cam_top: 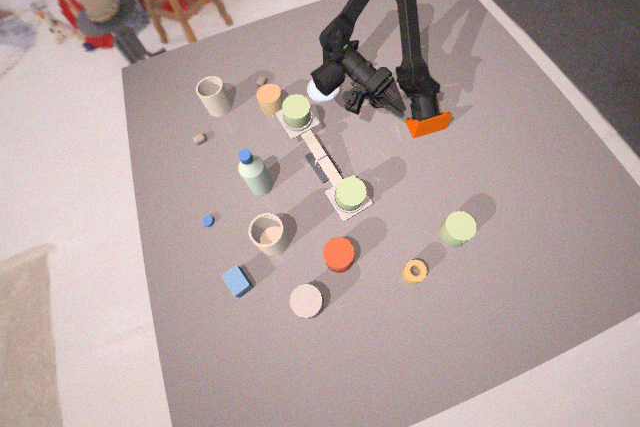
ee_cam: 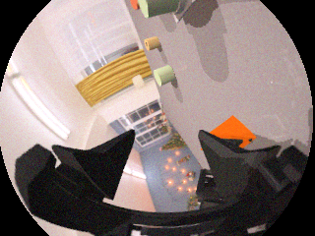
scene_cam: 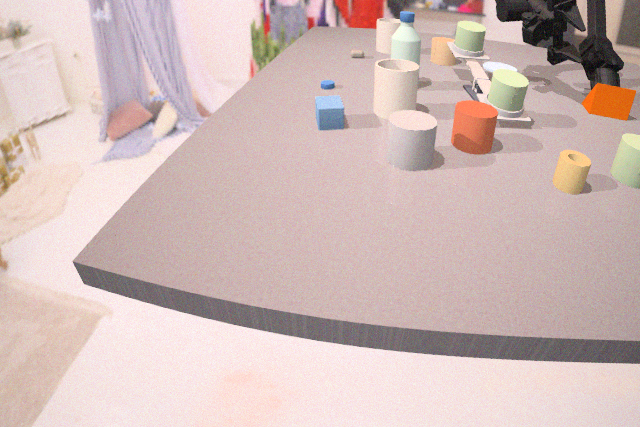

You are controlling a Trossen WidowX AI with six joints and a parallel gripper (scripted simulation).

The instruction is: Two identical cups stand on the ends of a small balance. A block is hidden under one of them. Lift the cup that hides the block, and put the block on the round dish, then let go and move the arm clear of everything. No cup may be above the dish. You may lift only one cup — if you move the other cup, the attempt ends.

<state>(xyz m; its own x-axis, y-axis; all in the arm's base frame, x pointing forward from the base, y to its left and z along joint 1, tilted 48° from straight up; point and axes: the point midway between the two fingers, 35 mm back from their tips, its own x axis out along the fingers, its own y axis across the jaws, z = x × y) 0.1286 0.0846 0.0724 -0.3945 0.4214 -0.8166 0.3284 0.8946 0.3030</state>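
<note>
A green cup [cam_top: 296, 111] [scene_cam: 469, 37] stands on the far pan [cam_top: 298, 131] of the balance; an identical cup [cam_top: 350, 193] [scene_cam: 508, 90] stands on the near pan [cam_top: 347, 214] [scene_cam: 519, 119]. The beam [cam_top: 316, 147] slopes: in the exterior view the far pan is raised and the near pan is low by the table. No block shows; what is under the cups is hidden. The pale round dish [cam_top: 323, 96] [scene_cam: 493, 66] lies behind the balance, partly covered by the arm in the top view. My gripper [ee_cam: 167, 133] is open and empty, held above the table between dish and arm base.
An orange wedge [cam_top: 430, 125] [scene_cam: 610, 102] is at the arm's base. An orange cylinder [cam_top: 269, 99] stands beside the far pan. A bottle [cam_top: 255, 174], a beige cup [cam_top: 268, 233] and a red cylinder [cam_top: 338, 254] stand near the balance. Another green cylinder [cam_top: 458, 229] stands apart.
</note>
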